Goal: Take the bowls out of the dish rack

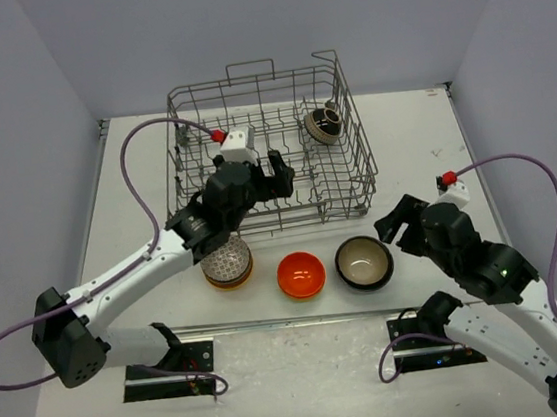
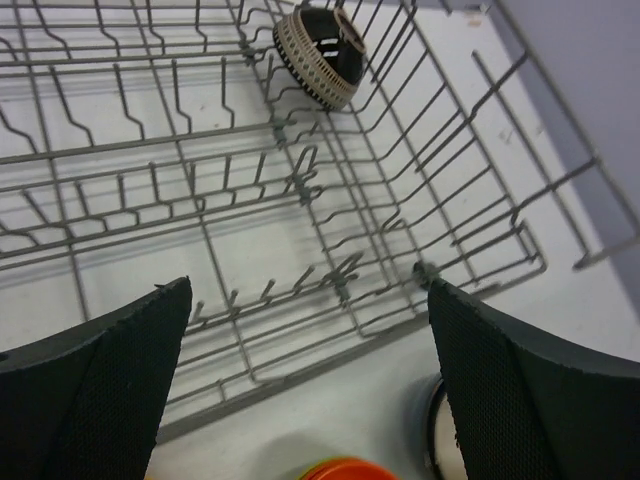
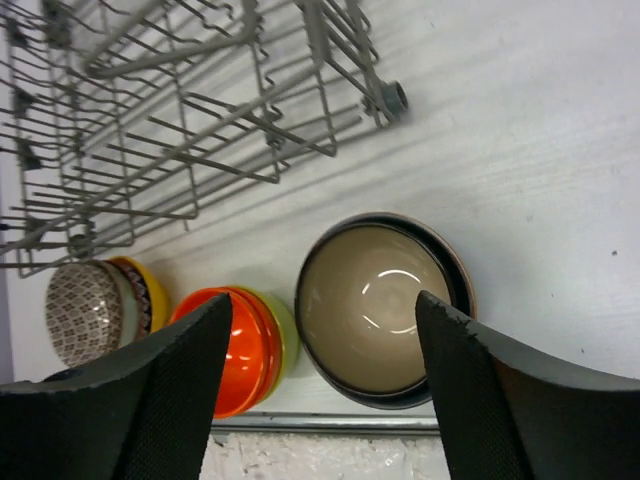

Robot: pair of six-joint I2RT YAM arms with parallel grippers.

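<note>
One dark patterned bowl (image 1: 324,123) stands on edge in the far right corner of the dish rack (image 1: 358,164), the left gripper (image 2: 308,287) gapes empty over the rack, the right gripper (image 3: 322,298) open and empty above a cream-lined bowl (image 3: 365,300) on the table (image 1: 453,148).

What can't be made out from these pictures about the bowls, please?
Stack heights: the top view shows mainly the uppermost of each; in the right wrist view the right hand hides parts of the orange stack and cream-lined bowl.
The patterned stack: top view, the left arm overlaps it.
The dish rack, near-left part: top view, the left hand covers it.
</note>
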